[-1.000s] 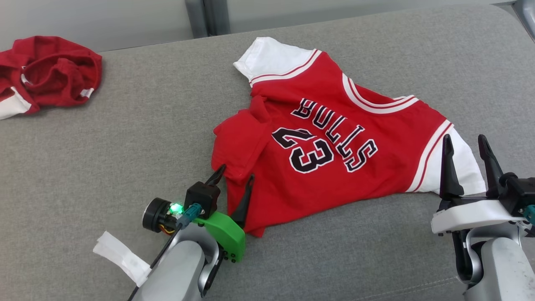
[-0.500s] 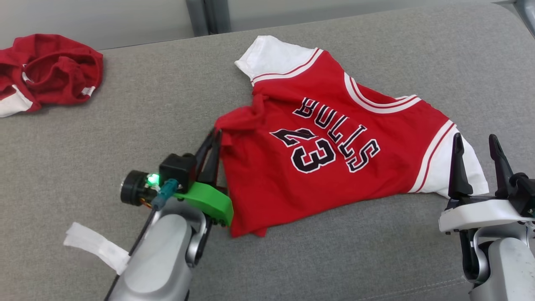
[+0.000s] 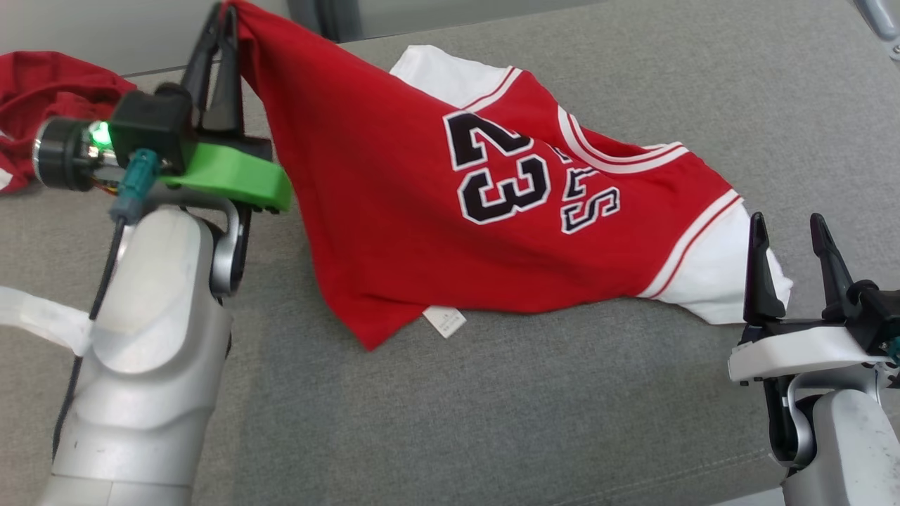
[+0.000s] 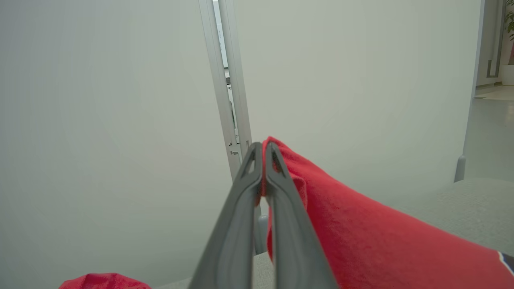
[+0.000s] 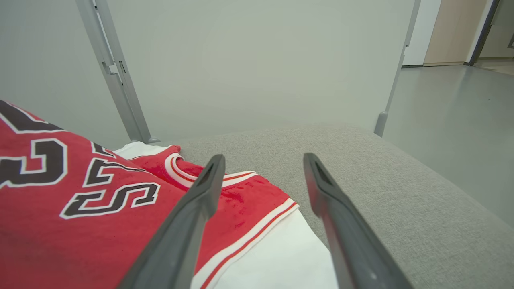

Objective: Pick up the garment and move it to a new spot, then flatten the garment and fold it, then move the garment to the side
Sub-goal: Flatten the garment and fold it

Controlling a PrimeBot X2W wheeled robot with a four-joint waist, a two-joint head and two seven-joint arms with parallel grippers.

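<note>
Head view: jersey (image 3: 394,211) long axis diagonal, upper-left to lower-right.

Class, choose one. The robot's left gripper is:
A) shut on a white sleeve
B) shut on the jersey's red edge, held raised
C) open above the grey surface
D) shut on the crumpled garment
B: the left gripper has its jaws closed on a red edge of the jersey, lifted off the grey surface.

Your left gripper (image 3: 221,21) pinches the red jersey (image 3: 394,211) by a corner, held high, cloth draping down to the grey cushion (image 3: 527,393); your right gripper (image 3: 786,232) sits, jaws apart, by the white sleeve (image 3: 710,274).
</note>
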